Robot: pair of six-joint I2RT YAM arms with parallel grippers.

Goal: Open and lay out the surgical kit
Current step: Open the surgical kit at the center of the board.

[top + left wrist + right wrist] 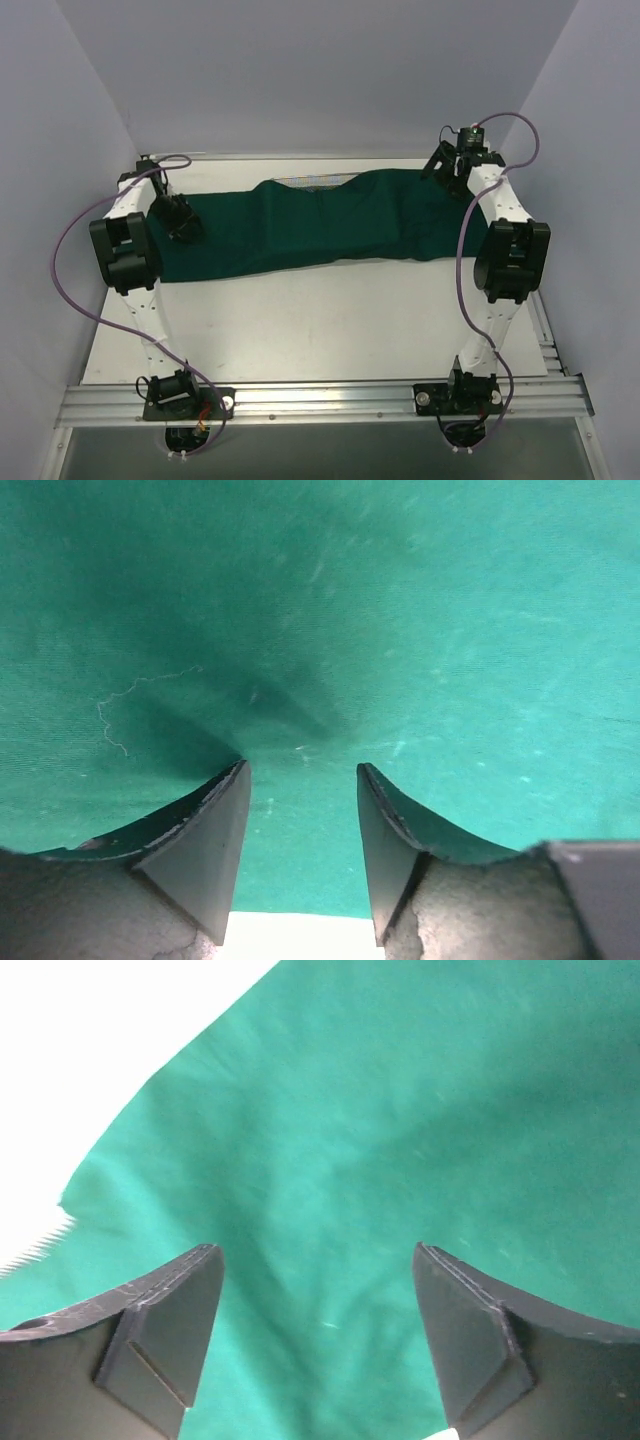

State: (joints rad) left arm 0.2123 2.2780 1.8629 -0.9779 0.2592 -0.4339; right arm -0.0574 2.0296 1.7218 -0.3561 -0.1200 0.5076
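Note:
The dark green cloth wrap (320, 225) lies spread in a long band across the far half of the table, with a hump in the middle. A sliver of the silver wire-mesh tray (318, 183) shows at its far edge; the instruments are hidden. My left gripper (187, 228) is open low over the cloth's left end, and the cloth (330, 630) fills the left wrist view between the fingers (215, 830). My right gripper (452, 163) is open above the cloth's right far corner, where the cloth (400, 1140) and its edge show.
The white table surface (330, 320) extends in front of the cloth. An aluminium rail (320, 400) runs along the near edge with both arm bases. Purple cables loop beside each arm. White walls enclose left, right and back.

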